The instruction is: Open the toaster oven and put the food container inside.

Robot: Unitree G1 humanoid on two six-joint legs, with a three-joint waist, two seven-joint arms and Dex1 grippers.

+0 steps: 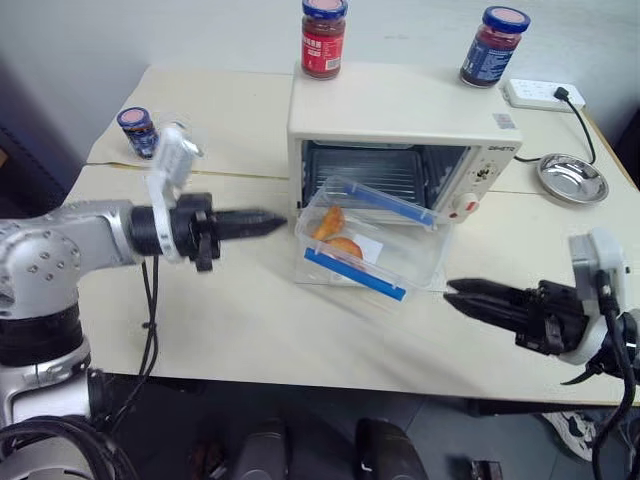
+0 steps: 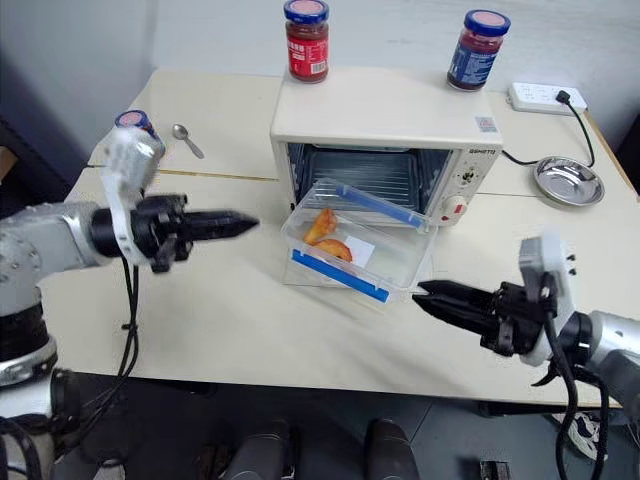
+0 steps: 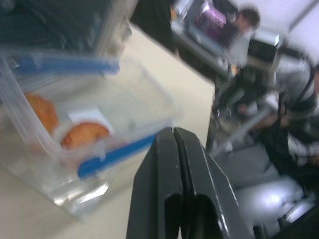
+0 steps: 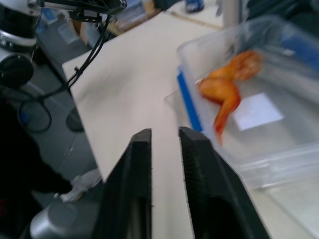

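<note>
At the oven (image 1: 400, 125) mouth, the container (image 1: 372, 238) sat on the dropped door, tilted, far edge just at the opening, not yet on the rack. Oven was already open. Two orange food pieces (image 1: 336, 232) lay toward the container's left end, so that end probably ran heavier. Left tool (image 1: 268, 224) was fully shut, empty, pointing level at the container's left end from just beside it. Right tool (image 1: 460, 295) hovered near the front right corner, jaws narrow with a slim gap in the wrist view, holding nothing. My read: the step in hand was getting the box the rest of the way in. Best approach looked like a two-sided push with closed tips on the blue clip strips (image 2: 340, 276), low on the near wall, both sides together so it wouldn't yaw and jam on the door frame. Level it first; the tilt could catch the rack edge. Jars (image 1: 324, 36) on the oven top could topple if the oven got shoved, so keep force low. Steel dish (image 1: 572, 178) and power strip (image 1: 542, 94) were well clear on the table (image 1: 240, 320).
</note>
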